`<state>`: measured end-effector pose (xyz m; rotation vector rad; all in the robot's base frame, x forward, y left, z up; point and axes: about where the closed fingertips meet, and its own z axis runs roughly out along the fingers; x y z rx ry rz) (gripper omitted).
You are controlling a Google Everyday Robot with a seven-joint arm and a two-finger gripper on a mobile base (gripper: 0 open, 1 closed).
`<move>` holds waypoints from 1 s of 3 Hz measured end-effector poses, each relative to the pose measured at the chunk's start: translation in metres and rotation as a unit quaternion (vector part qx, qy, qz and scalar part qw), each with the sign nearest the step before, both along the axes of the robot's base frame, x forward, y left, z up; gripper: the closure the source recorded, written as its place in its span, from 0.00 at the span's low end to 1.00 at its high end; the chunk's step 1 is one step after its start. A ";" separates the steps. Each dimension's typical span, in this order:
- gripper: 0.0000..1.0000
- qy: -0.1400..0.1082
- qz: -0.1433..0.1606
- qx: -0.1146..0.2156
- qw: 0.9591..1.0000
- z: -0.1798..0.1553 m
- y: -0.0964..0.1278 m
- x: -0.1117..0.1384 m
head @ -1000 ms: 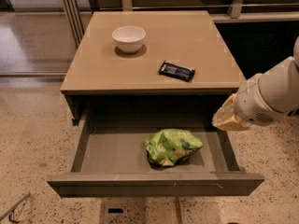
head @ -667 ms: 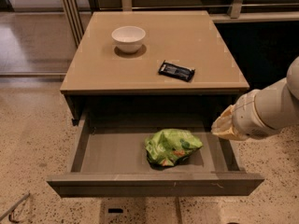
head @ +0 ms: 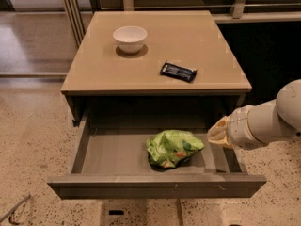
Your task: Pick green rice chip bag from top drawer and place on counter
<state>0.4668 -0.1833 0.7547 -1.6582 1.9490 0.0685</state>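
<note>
The green rice chip bag (head: pixel 173 147) lies crumpled in the open top drawer (head: pixel 117 154), right of its middle. The tan counter (head: pixel 160 46) is above it. My gripper (head: pixel 217 133) comes in from the right on a white arm and sits over the drawer's right end, just right of the bag and apart from it. Only its tan end shows.
A white bowl (head: pixel 130 38) stands at the back left of the counter. A small flat black wrapper (head: pixel 178 71) lies right of the counter's middle. The drawer front (head: pixel 155 186) juts toward me. Speckled floor surrounds the cabinet; a metal railing runs behind.
My gripper and arm have moved down and a little toward the front, lower over the drawer's right end. The bag has not moved.
</note>
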 end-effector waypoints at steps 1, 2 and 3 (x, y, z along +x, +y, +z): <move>0.37 0.007 0.004 0.019 1.000 -0.021 -0.001 0.009; 0.37 0.021 0.006 0.032 0.999 -0.036 -0.001 0.013; 0.36 0.030 0.010 0.045 0.998 -0.048 0.001 0.014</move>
